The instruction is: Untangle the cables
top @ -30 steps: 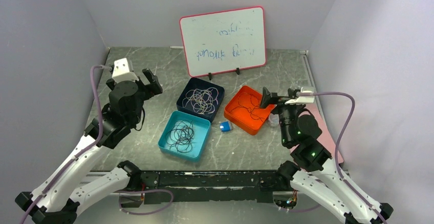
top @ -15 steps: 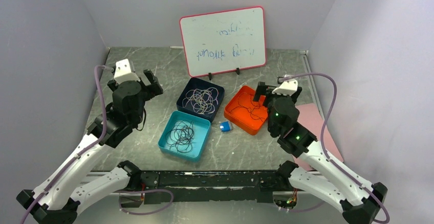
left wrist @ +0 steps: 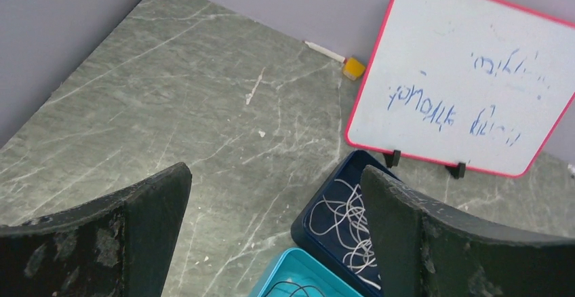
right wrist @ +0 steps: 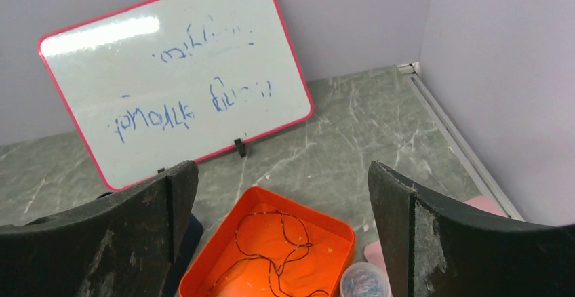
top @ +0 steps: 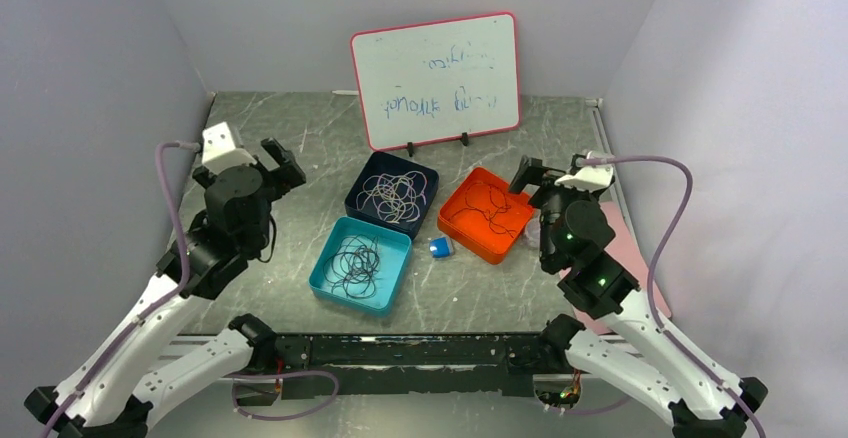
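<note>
Marble table [top: 300, 138]; left gripper [left wrist: 274, 175], right gripper [right wrist: 281, 175] gape empty. Right should pinch one strand of cables [right wrist: 268, 253], six o'clock.

Dark cables [top: 355, 263], whitish cables [top: 393, 196], teal tray [top: 396, 254], navy tray [top: 428, 180], orange tray [top: 465, 241], grey veined table [top: 300, 118].

Whiteboard [top: 436, 80] writing unreadable, teal tray [left wrist: 296, 285] cut off at the left wrist view's lower edge, clear jar [right wrist: 364, 283] likewise in the right wrist view, pink mat [top: 628, 243] partly under right arm [top: 585, 253].
</note>
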Motion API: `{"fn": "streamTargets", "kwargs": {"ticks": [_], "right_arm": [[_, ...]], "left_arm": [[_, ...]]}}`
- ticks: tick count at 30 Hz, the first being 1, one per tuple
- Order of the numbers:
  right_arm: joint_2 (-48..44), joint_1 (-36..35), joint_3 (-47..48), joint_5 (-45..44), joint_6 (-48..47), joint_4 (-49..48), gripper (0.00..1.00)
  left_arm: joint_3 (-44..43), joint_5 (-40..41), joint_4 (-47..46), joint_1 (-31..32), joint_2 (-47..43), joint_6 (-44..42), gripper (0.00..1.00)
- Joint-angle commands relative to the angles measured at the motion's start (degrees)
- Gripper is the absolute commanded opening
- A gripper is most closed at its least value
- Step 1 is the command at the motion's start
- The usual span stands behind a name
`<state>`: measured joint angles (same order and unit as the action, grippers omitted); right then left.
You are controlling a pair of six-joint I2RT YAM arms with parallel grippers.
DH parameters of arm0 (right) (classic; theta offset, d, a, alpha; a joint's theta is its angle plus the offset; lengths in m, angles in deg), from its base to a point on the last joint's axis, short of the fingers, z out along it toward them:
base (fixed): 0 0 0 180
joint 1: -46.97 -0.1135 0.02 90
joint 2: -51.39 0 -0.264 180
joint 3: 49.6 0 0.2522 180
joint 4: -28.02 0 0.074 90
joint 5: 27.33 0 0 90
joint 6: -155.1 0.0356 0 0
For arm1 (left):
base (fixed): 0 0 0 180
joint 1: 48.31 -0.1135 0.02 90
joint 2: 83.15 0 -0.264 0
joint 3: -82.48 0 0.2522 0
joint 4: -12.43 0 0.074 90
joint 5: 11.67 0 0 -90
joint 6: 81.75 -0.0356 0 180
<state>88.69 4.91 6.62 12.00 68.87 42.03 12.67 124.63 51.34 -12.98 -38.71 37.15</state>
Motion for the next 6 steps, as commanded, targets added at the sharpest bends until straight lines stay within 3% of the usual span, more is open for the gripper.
{"fn": "streamTargets", "kwargs": {"ticks": [1,6], "right_arm": [[0.5,0.2,2.8,-2.3,-1.5,-1.7,1.0],[-1.0,0.2,1.2,-2.2,-1.2,-4.3,1.0]], "left_arm": [[-0.3,4.5,0.3,-0.3,-1.8,2.1,1.0],[-0.6,5.0,0.3,-0.3,-1.6,1.6,1.0]]}}
